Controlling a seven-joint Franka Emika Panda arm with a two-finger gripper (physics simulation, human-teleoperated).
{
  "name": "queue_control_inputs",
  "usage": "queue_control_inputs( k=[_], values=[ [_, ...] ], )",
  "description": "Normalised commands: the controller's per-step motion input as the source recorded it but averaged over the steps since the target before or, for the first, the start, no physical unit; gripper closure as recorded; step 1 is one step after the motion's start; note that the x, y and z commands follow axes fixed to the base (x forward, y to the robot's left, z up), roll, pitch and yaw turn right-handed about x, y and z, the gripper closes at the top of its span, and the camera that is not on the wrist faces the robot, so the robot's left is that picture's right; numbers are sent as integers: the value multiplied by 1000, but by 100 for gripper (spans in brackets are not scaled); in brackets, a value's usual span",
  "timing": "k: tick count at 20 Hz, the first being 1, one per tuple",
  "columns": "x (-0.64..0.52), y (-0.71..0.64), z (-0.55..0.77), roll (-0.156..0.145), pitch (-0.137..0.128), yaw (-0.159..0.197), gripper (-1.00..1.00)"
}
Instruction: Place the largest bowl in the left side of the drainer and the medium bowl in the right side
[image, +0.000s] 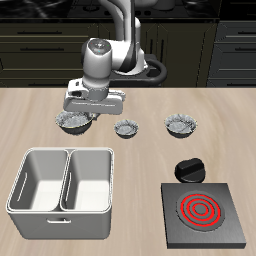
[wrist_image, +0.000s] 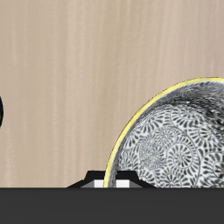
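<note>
The drainer (image: 28, 168) sits near the desk's (image: 140, 170) front edge. Its long axis runs along that edge and its middle wall runs front to back. Both compartments look empty.

Behind it stands what I take for the largest bowl (image: 70, 124), though the arm hides part of it, so the size call is unsure. It is upright with its mouth up, and being round it has no long axis. The gripper (image: 82, 108) hangs right over its rim. In the wrist view the gripper (wrist_image: 114, 181) seems to straddle the rim of the bowl (wrist_image: 175, 131), but I cannot tell whether it has closed on it.

To do this well I'd pinch the wall squarely with one finger inside, then lift straight up and keep the bowl level.

Next along the row come the tiny bowl (image: 127, 128) and the medium bowl (image: 182, 124), each standing apart and upright. The stove (image: 204, 212) is off to the side.
</note>
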Motion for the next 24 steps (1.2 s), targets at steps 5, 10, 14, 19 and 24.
queue_control_inputs(
  k=[5,10,14,19,24],
  values=[
    [38,-20,304,-3,-33,-18,100],
    [63,60,541,6,-52,-16,100],
    [-14,59,413,4,-47,2,100],
    [46,23,477,-1,-25,-14,100],
    [53,-98,436,-27,-48,-10,100]
  ],
)
